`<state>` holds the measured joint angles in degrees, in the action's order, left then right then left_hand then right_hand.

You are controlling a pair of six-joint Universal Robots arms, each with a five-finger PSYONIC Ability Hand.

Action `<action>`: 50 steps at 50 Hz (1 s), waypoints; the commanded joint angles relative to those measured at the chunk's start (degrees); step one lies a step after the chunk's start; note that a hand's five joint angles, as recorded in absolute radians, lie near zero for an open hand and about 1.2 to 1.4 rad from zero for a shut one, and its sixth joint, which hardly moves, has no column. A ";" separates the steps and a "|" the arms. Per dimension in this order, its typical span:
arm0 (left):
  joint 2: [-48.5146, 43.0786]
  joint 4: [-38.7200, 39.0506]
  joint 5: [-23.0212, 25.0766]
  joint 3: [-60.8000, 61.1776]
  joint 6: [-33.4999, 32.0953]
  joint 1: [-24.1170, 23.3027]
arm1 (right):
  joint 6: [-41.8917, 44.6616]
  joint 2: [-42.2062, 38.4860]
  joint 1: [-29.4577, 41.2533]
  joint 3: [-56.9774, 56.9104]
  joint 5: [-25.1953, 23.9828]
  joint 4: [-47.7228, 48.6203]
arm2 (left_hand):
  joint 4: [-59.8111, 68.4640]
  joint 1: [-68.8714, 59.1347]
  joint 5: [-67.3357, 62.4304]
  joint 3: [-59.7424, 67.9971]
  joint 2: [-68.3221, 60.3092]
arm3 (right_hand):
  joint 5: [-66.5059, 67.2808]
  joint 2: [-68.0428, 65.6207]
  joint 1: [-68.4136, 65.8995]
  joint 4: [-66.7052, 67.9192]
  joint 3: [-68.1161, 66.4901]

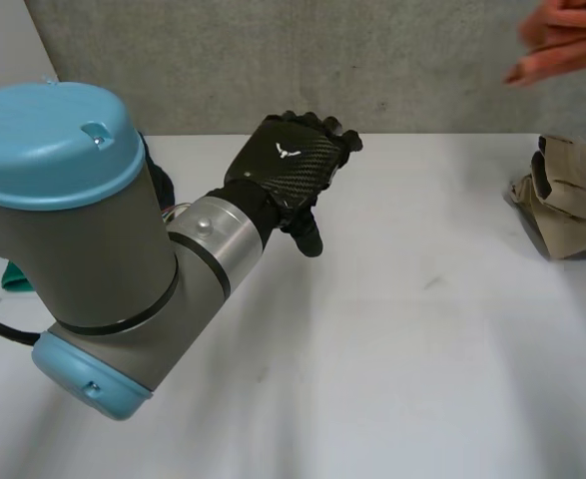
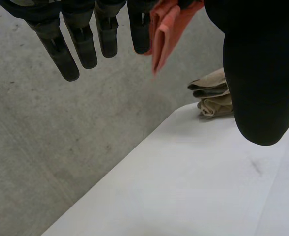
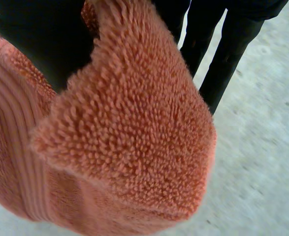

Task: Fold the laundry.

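An orange terry towel hangs in the air, pinched between the thumb and fingers of my right hand. A fold of it covers most of the palm. In the head view the orange towel hangs at the far right, above the table's back edge. In the left wrist view the towel hangs past my own fingertips. My left hand hovers over the back middle of the table. Its fingers are straight, its thumb stands apart, and it holds nothing.
A folded beige pile of laundry lies at the table's right edge, below the hanging towel; the pile is also beyond my left thumb. A teal thing peeks out behind the left arm. A grey wall runs behind the table.
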<state>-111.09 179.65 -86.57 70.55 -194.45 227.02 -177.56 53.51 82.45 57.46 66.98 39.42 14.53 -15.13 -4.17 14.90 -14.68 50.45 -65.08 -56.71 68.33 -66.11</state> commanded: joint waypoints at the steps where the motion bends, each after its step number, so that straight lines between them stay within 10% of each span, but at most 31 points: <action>1: -0.09 0.00 0.00 0.20 -0.05 -1.41 | -2.44 -12.37 -8.87 -7.36 -8.78 3.12 | 0.39 0.21 -0.75 0.03 -0.25 | 19.55 -14.92 -23.29 11.67 -13.89; 10: -0.18 0.18 0.26 0.46 0.03 -2.02 | -6.83 -23.71 -15.03 -7.19 -21.18 8.29 | 0.39 0.21 -0.75 0.03 -0.25 | 19.55 -14.92 -23.29 11.67 -13.89; 25: -0.71 0.18 0.26 1.52 0.12 -3.08 | -7.18 -26.71 -19.43 -2.71 -26.11 13.75 | 0.23 0.38 -0.58 -0.14 -0.08 | 19.55 -14.92 -23.29 11.67 -13.89; 30: -0.18 0.18 0.26 1.52 0.03 -3.51 | -7.18 -19.53 -21.10 2.11 -22.09 11.04 | 0.23 0.38 -0.58 -0.14 -0.08 | -43.16 47.80 39.43 -51.05 48.83; 32: -0.01 0.18 0.35 1.43 0.03 -3.78 | -7.18 -16.62 -21.45 4.23 -21.02 8.93 | 0.23 0.38 -0.58 -0.14 -0.08 | -49.32 53.96 45.59 -57.21 54.99; 42: 2.54 0.18 1.05 1.61 0.03 -4.83 | 3.00 -4.65 -28.74 5.91 -16.80 -14.62 | -0.11 0.71 -0.25 -0.47 0.25 | -50.45 55.08 46.71 -58.33 56.11; 50: 5.79 1.23 1.49 0.90 0.12 -4.57 | 26.20 3.08 -30.16 2.21 4.02 -28.00 | -3.47 4.07 3.11 -3.83 3.61 | -50.45 55.08 46.71 -58.33 56.11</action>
<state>-107.61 179.92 -85.19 72.05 -194.30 222.12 -166.07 52.12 52.37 61.70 57.15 17.53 14.36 -15.09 -3.79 14.72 -14.49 2.87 -12.71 -13.54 11.94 -12.38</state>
